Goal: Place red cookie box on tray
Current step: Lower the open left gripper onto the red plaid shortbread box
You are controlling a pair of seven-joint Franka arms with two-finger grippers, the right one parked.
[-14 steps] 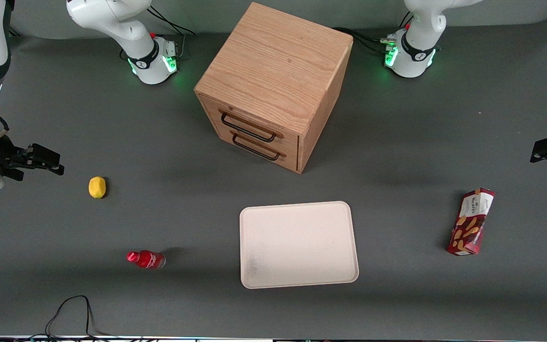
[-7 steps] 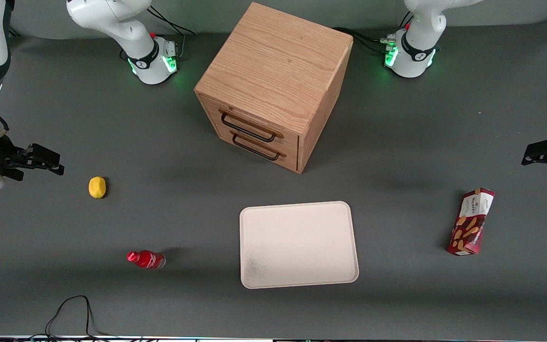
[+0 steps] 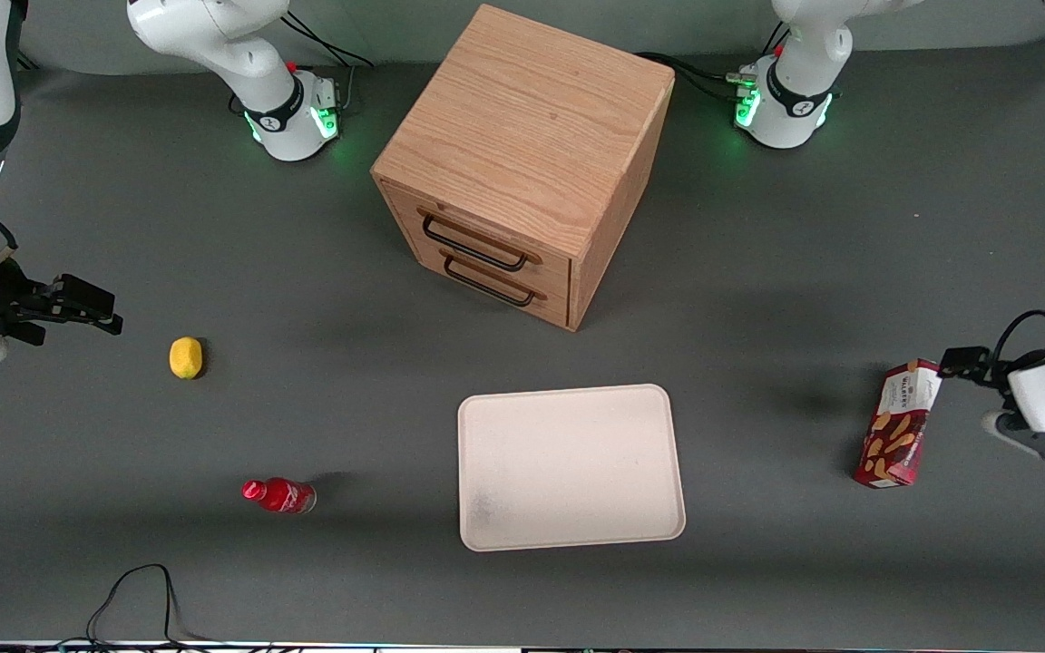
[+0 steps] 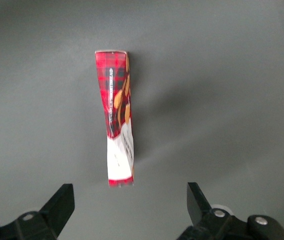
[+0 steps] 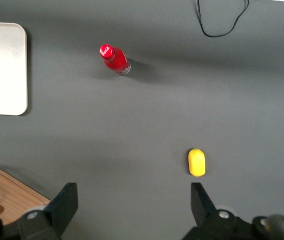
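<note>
The red cookie box (image 3: 902, 424) lies flat on the grey table toward the working arm's end, its white label end pointing away from the front camera. It also shows in the left wrist view (image 4: 117, 115). My left gripper (image 3: 960, 364) hovers above the table just by the box's white label end. It is open and empty (image 4: 129, 200), with the box's white end between and ahead of the fingertips. The pale cream tray (image 3: 568, 467) lies empty mid-table, beside the box toward the parked arm's end, and shows in the right wrist view (image 5: 1, 67).
A wooden two-drawer cabinet (image 3: 522, 163) stands farther from the front camera than the tray. A yellow lemon (image 3: 185, 356) and a small red bottle (image 3: 278, 495) lie toward the parked arm's end. A black cable (image 3: 137, 589) loops at the near table edge.
My left gripper has come in from the table's end, nearer the front camera and toward the box, and now sits over its white label end. The box and tray have not moved.
</note>
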